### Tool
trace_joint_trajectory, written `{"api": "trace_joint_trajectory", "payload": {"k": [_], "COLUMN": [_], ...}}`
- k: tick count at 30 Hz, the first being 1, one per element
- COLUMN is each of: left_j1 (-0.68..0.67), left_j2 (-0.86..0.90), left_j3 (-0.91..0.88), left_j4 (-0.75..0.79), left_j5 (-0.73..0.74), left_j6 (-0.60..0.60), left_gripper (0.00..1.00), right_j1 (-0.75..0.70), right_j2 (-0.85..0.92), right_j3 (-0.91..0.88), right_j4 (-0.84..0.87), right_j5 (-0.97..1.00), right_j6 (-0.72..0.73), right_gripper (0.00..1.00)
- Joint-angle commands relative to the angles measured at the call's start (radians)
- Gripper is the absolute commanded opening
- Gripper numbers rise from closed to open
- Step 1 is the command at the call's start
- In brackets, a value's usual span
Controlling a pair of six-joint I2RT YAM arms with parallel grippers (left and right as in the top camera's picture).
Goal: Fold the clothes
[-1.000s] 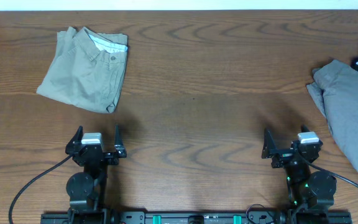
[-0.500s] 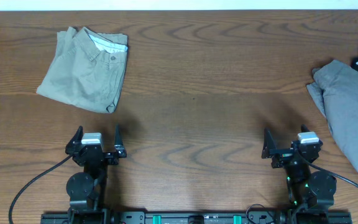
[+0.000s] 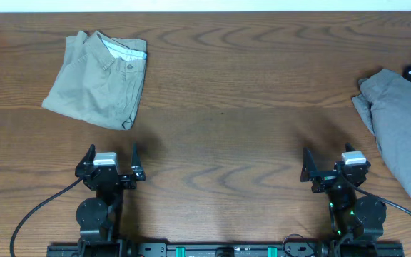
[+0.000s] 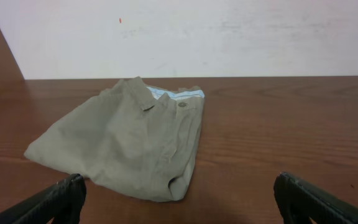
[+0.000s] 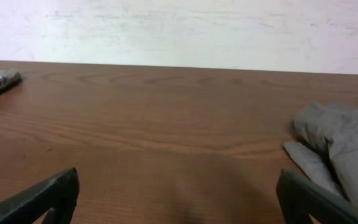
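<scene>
No movement since a second ago. Left hand (image 3: 112, 150) at 7 o'clock and right hand (image 3: 328, 155) at 5 o'clock parked, released wide, grasping nothing. Olive-khaki shorts (image 3: 98, 78) doubled over at 10 o'clock, grey shorts (image 3: 402, 125) heaped at 3 o'clock of table (image 3: 234, 86), untouched. Probably a pause before any fold.

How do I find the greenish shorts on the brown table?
Start on the wooden table, at its far left corner, beyond the left tool. The olive-khaki shorts lie there alone. Unlike the grey shorts at the right edge, they show a button and pale lining at the waist.
</scene>
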Motion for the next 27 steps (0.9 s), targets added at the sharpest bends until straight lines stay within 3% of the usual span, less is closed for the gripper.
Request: {"api": "trace_joint_trajectory", "payload": {"k": [1,6,10,14,18,22,27], "left_j1": [-0.003,-0.003,-0.003,-0.003,-0.003,-0.003,-0.003], "left_j2": [0.001,0.003,0.004,0.005,0.037,0.169,0.489], "left_j3": [-0.028,-0.028,-0.027,-0.002,0.085,0.238,0.528], "left_j4": [-0.005,0.003,0.033,0.041,0.039,-0.018,-0.224], "left_j5": [-0.008,0.129,0.314,0.330,0.325,0.321,0.277], "left_j6": [-0.008,-0.055,-0.055,-0.117,-0.118,-0.119,-0.119], "left_gripper": [0.98,0.98,0.98,0.98,0.98,0.98,0.98], "right_j1": [-0.005,-0.004,-0.004,-0.004,-0.004,-0.004,-0.004], "right_j2": [-0.008,-0.008,-0.006,-0.005,0.026,0.147,0.422], "right_j3": [-0.005,-0.005,-0.005,-0.001,0.049,0.161,0.362], "right_j4": [0.002,0.001,0.040,0.132,0.211,0.169,0.051], "right_j5": [0.006,-0.058,-0.137,-0.153,-0.188,-0.188,-0.188], "right_j6": [0.013,0.045,0.194,0.289,0.294,0.293,0.282], "right_gripper": [0.99,0.99,0.99,0.99,0.99,0.99,0.99]}}
